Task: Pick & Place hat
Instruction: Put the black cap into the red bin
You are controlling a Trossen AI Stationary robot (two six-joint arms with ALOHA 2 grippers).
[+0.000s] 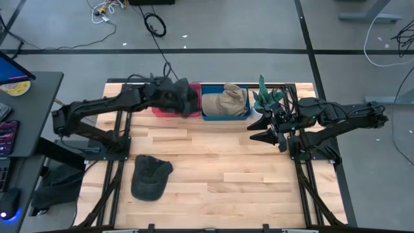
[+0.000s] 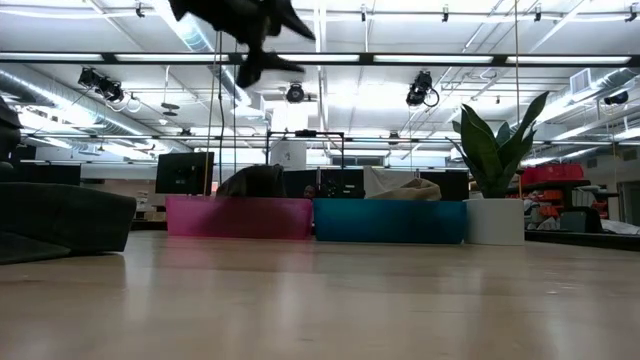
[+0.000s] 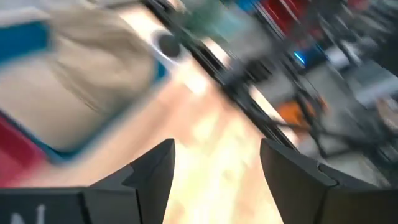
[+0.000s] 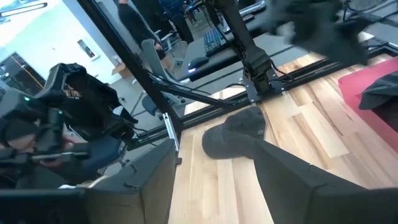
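A dark grey hat (image 1: 150, 176) lies flat on the wooden table near its near-left corner, and the right wrist view shows this dark grey hat (image 4: 233, 134) too. A second dark hat (image 2: 252, 180) sits in the red bin (image 1: 169, 110). A tan hat (image 1: 225, 102) fills the blue bin (image 1: 226, 116). My left gripper (image 1: 182, 97) hovers open, high above the red bin, with nothing between its fingers (image 3: 152, 168). My right gripper (image 1: 259, 132) is open above the table's right part, beside the plant, pointing toward the left edge.
A potted plant (image 1: 268, 100) in a white pot (image 2: 493, 222) stands right of the blue bin at the far edge. Both bins line the far edge. The middle of the tabletop (image 1: 220, 168) is bare wood. A desk with a screen stands left of the table.
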